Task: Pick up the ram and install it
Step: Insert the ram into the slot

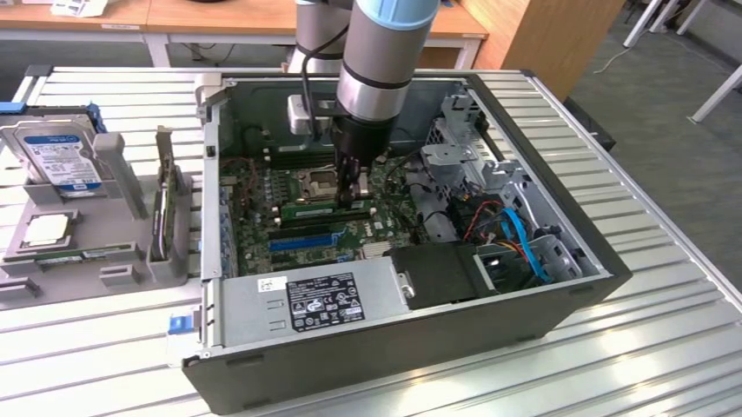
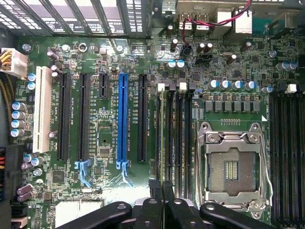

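A big black metal computer box (image 1: 406, 356) lies open on a silver metal table made of long slats (image 1: 649, 347). Behind the table are light brown wooden desks (image 1: 232, 17), a tall wooden cabinet (image 1: 545, 35) and a grey carpet floor (image 1: 672, 148). The grey robot arm (image 1: 383, 52) reaches straight down into the box. Its black gripper (image 1: 351, 193) is low over the green main board (image 1: 261, 204). The jaws are squeezed close together and pinch the top edge of the ram (image 1: 319, 209), a long thin green stick. The ram stands on its edge at a memory slot in the middle of the board, just beside the square silver chip socket (image 1: 319, 181). In the wrist view the gripper (image 2: 163, 188) hangs over the long black memory slots (image 2: 178, 143), with the silver chip socket (image 2: 233, 167) next to them and a long blue slot (image 2: 124, 119) and a white slot (image 2: 42, 109) further off. At the near side of the box sits a silver power box with a black label (image 1: 308, 300), and blue cables (image 1: 527, 239) curl at the exterior view's right. On the exterior view's left a grey plastic holder (image 1: 128, 187) stands on the table. It holds a silver hard drive with a blue and white label (image 1: 52, 152).
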Robot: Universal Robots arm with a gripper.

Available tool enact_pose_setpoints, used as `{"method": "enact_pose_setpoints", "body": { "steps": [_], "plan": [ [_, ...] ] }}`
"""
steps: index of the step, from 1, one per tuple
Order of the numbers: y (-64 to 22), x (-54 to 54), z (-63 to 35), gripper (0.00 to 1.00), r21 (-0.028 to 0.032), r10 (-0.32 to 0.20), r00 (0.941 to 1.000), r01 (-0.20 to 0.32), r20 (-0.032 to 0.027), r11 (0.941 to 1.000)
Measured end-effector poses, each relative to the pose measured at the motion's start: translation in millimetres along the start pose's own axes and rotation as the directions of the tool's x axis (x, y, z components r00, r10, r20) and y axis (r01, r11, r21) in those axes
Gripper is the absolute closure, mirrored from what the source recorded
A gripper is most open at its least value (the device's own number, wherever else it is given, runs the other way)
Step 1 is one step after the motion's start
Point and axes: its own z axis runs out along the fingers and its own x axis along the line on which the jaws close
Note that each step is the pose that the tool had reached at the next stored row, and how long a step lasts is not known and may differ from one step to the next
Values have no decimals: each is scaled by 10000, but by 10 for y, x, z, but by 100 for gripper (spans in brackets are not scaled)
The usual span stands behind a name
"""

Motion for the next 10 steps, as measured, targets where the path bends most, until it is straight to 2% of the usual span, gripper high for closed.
{"method": "enact_pose_setpoints", "body": {
  "steps": [10],
  "plan": [
    [0,0,1,89,-9,0,10000,0,-1,10000]
  ]
}}
